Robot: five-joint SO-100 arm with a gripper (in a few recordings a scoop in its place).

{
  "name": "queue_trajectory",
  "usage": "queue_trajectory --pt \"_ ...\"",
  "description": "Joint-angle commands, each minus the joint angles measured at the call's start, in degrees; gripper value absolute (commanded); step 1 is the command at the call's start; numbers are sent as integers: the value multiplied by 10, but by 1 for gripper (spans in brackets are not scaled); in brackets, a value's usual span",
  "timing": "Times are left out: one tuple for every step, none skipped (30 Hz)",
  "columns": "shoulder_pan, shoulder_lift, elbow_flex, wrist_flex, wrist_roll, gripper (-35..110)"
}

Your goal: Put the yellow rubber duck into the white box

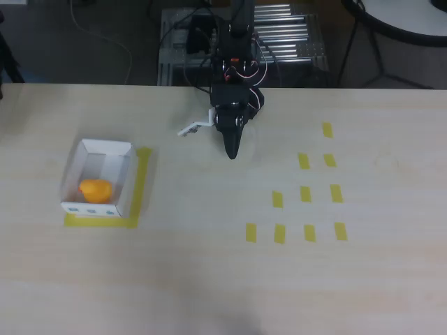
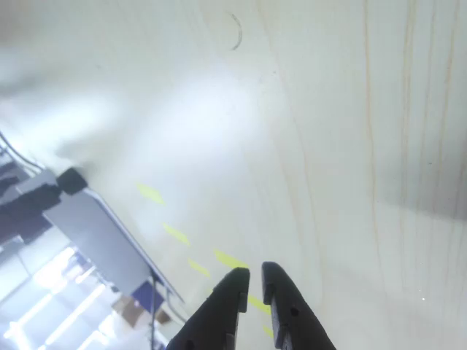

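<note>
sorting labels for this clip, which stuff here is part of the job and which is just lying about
Part of the job:
duck, inside the box
box
claw, shut and holding nothing

Just lying about:
yellow tape strips
tape outline under the box

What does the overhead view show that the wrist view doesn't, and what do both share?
Overhead: the yellow rubber duck lying inside the white box, which sits on a yellow tape outline, well left of the arm. Wrist: a close look at the gripper, fingertips nearly together with nothing between them. Both: the pale wooden table and yellow tape strips.
</note>
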Motion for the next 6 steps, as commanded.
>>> queue_trajectory --pt "11 28 6 11 1 0" --pt "11 28 6 11 1 0" --pt "11 28 6 11 1 0" --pt "11 28 6 11 1 0" --pt "11 28 6 11 1 0" --pt "11 28 6 11 1 0"
